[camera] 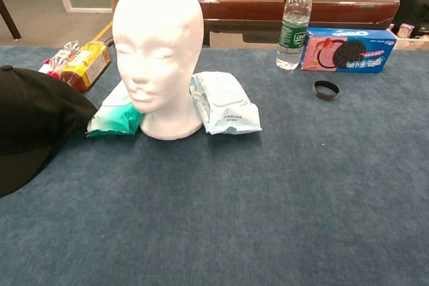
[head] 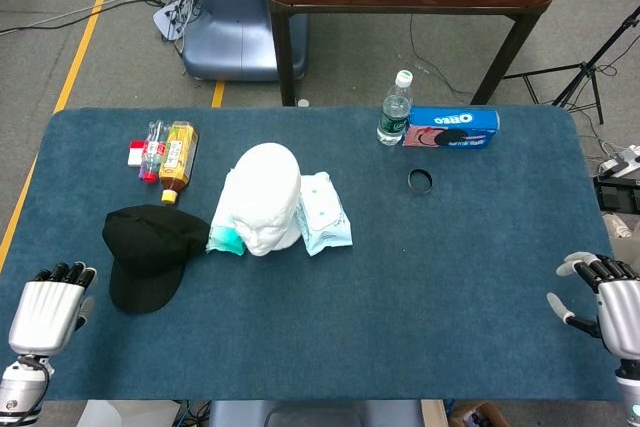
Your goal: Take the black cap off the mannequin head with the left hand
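Observation:
The black cap lies flat on the blue table, left of the bare white mannequin head. In the chest view the cap sits at the left edge and the mannequin head stands upright with nothing on it. My left hand is at the table's near left corner, a short way from the cap, fingers loosely bent and holding nothing. At the near right corner my right hand is likewise empty, thumb apart. Neither hand shows in the chest view.
Two wipe packs, pale blue and teal, flank the head. Drink bottles and snacks lie at the far left. A water bottle, an Oreo box and a black ring sit far right.

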